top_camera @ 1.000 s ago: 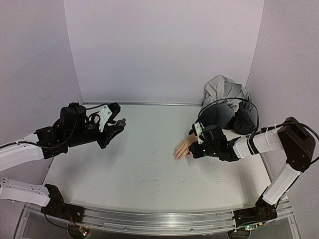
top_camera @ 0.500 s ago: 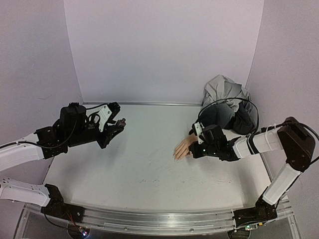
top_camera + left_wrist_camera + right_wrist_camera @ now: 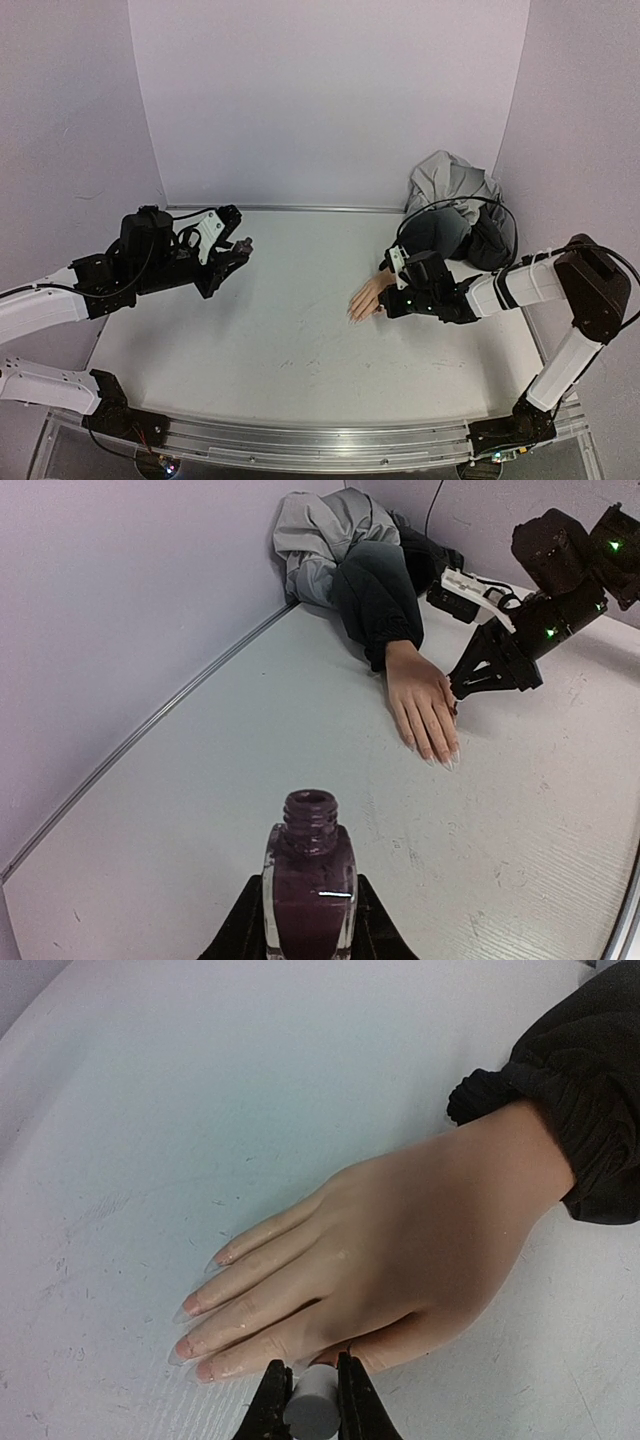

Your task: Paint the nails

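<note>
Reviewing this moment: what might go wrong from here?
1. The left end effector holds the uncapped polish bottle aloft; any tilt may spill it.
2. The right end effector grips the grey cap right beside the mannequin hand; polish may smear skin rather than nails, or nudge the hand.

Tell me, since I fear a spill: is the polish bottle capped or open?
Open. The bottle, upright in the left gripper, shows a bare neck; the right gripper holds a grey cap beside the hand.
</note>
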